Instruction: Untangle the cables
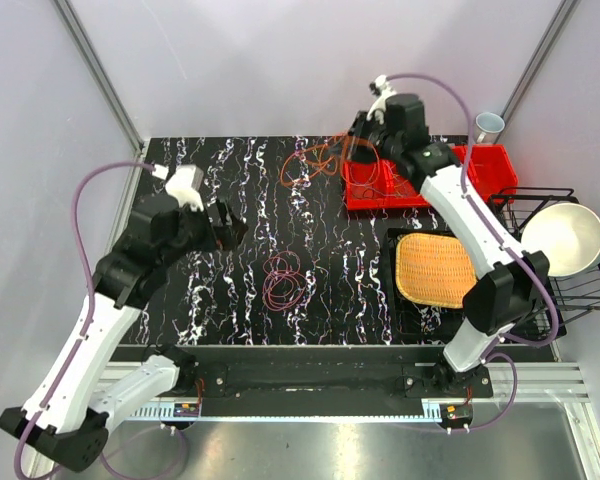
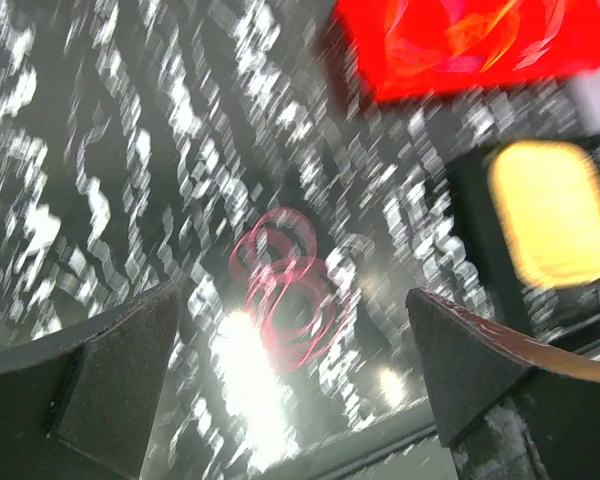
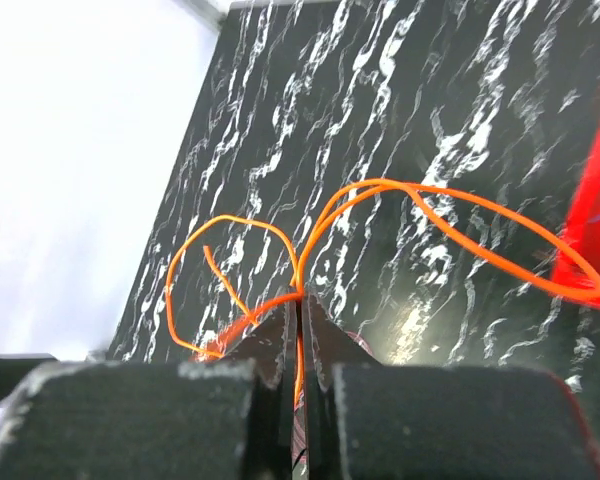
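1. Right tool: pressed together on a thin orange-red looping cable, pinched where two loops meet. Positioned at the far side of the black, white-veined surface, beside the left end of a red plastic bin.
2. Left tool: spread wide, gripping nothing, hovering over the left part of the surface.
3. Ahead of and below the left tool: a thin pink-magenta cable, loosely coiled, lying alone mid-surface, well apart from the other wires. Judged separated.
4. Orange-red cable: loops drawn out over the surface, one run trailing back toward the bin. Cannot tell whether fully free of the rest.
5. Inside the bin: more thin strands lying apart in separate compartments, some yellow-orange; other colours too small to tell.
6. Progress, as a judgement: one cable out, a second partway, the cables in the bin already sorted. Probably around the middle of the job.
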Tool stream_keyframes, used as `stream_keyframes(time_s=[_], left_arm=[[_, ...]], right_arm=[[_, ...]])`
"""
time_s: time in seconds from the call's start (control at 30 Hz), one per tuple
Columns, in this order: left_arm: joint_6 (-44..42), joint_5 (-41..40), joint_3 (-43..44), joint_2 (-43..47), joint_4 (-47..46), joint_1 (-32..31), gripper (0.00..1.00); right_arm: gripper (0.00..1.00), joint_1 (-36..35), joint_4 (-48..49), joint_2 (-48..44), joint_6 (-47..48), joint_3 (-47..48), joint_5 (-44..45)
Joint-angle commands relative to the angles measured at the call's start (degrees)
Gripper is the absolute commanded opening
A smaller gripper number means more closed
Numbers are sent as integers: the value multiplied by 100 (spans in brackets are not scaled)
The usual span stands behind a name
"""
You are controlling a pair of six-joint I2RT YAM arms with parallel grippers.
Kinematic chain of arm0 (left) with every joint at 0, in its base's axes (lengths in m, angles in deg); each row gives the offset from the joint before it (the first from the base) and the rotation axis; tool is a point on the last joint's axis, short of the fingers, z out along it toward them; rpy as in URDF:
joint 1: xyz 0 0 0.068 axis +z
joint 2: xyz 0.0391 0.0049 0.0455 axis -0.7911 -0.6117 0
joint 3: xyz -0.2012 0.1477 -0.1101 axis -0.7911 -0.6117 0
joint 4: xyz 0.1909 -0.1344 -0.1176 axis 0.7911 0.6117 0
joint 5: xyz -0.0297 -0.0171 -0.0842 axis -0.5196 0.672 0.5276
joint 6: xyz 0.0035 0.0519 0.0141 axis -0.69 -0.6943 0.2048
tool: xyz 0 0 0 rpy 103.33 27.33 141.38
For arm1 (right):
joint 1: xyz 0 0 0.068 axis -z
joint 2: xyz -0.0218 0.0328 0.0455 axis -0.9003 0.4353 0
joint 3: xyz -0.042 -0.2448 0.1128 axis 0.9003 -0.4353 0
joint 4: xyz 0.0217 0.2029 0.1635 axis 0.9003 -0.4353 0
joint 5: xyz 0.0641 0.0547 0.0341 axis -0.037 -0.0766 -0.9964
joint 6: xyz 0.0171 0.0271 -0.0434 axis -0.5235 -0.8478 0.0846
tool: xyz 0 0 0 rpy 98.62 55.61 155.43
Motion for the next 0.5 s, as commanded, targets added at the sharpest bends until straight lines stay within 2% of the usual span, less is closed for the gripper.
stream_keyframes(time_s=[0.0, 0.2, 0.47], left_arm=[[-306, -380, -607, 345, 396, 12, 99], [-385, -476, -1003, 617, 387, 12, 99], [-482, -451, -1408, 697, 159, 12, 99]], right_arm=[[0, 260, -749, -7, 323, 683, 373], [0, 603, -1180, 265, 744, 1412, 987], [0, 1465, -1821, 1047, 1035, 2799, 1682]])
